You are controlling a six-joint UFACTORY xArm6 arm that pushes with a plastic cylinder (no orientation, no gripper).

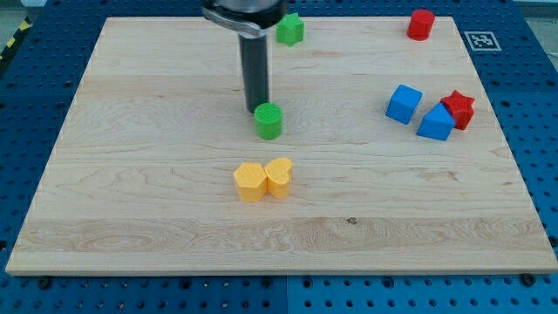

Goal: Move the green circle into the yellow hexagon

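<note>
The green circle (268,120) is a short green cylinder near the middle of the wooden board. My tip (257,108) is at its upper left, touching or almost touching it. The yellow hexagon (250,181) lies below the green circle, toward the view's bottom. A yellow heart (279,176) sits against the hexagon's right side.
A green star-like block (290,30) lies at the view's top, right of the rod. A red cylinder (421,23) is at the top right. Two blue blocks (404,103) (435,123) and a red star (459,108) cluster at the right. The board (131,174) ends in dark perforated table.
</note>
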